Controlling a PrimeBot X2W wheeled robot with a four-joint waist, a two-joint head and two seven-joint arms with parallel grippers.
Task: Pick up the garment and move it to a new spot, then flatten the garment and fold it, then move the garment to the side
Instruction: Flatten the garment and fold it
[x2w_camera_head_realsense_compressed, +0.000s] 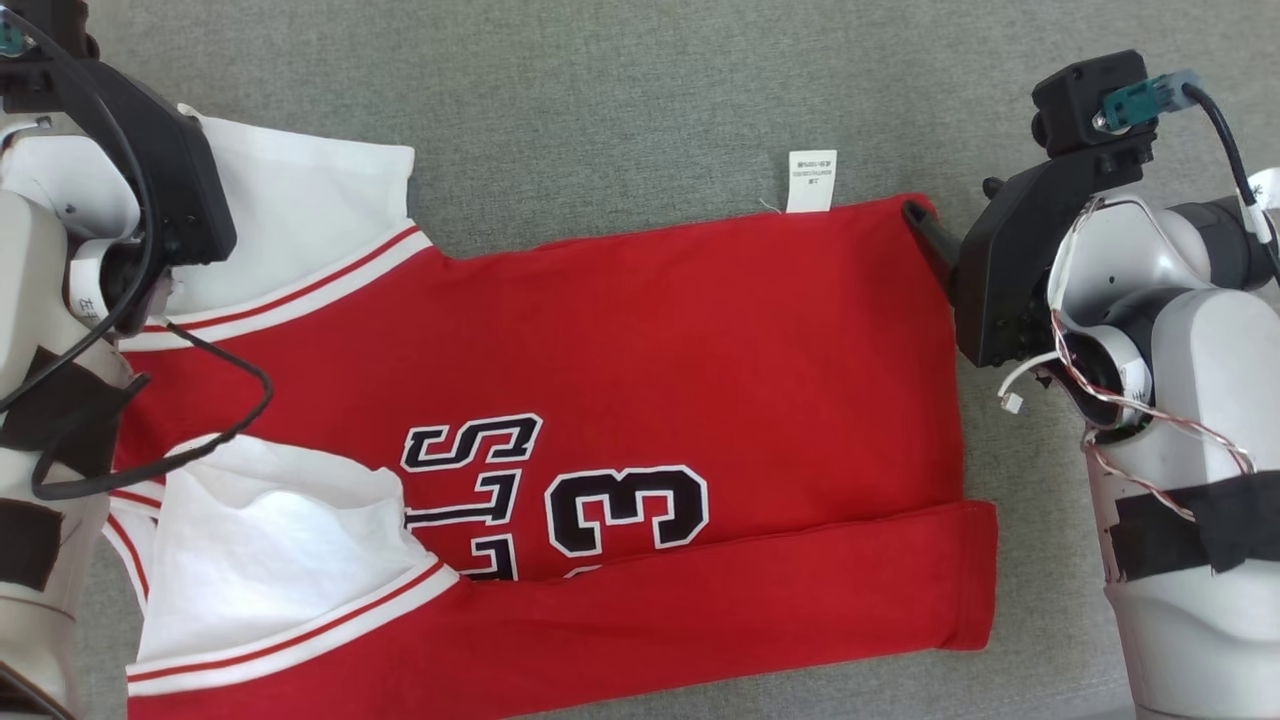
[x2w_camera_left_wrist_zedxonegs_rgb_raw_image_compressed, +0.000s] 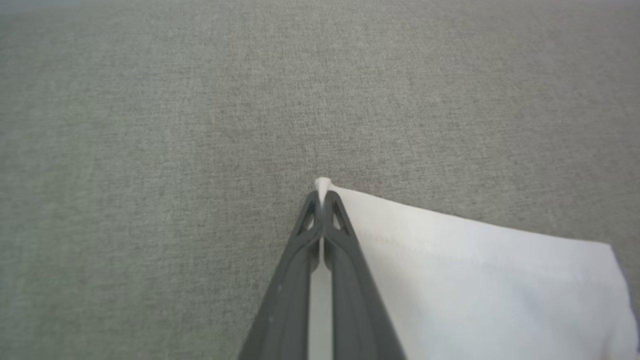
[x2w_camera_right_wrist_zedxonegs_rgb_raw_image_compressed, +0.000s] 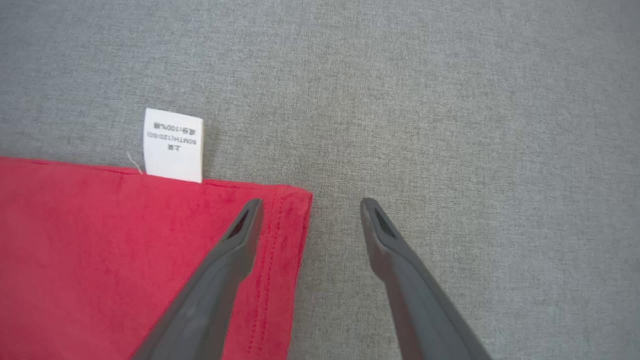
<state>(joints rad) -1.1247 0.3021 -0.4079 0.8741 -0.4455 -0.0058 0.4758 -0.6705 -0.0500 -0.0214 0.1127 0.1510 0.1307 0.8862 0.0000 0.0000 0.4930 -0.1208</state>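
Jersey (x2w_camera_head_realsense_compressed: 700, 330), red with white sleeves and black-and-white lettering, lies spread sideways on a grey woven surface (x2w_camera_head_realsense_compressed: 650, 90), with its sleeves toward the robot's left and its hem toward the robot's right. Its near long side is turned over in a red band (x2w_camera_head_realsense_compressed: 750, 600) that covers part of the printed number 3 (x2w_camera_head_realsense_compressed: 625, 510), so the folding step appears to be under way, with the far long side not yet brought over. The left gripper (x2w_camera_left_wrist_zedxonegs_rgb_raw_image_compressed: 322, 197) has its jaws pressed together on the corner of the far white sleeve (x2w_camera_left_wrist_zedxonegs_rgb_raw_image_compressed: 475, 280), and a small tuft of white cloth pokes out past the tips. The right gripper (x2w_camera_right_wrist_zedxonegs_rgb_raw_image_compressed: 311, 202) has its jaws wide apart and holds nothing: one finger is over the far red hem corner and the other is over bare grey fabric beside it. A white care label (x2w_camera_right_wrist_zedxonegs_rgb_raw_image_compressed: 173, 145) sticks out from the far edge near that corner. The likely next move is for the right jaws to settle around the hem corner and clamp it, so that both arms can carry the far edge toward the robot together, keeping it taut and level. The head view gives the whole layout, including the near sleeve (x2w_camera_head_realsense_compressed: 270, 540), but the left arm's housing hides the pinch. The wrist views give each grip close up.
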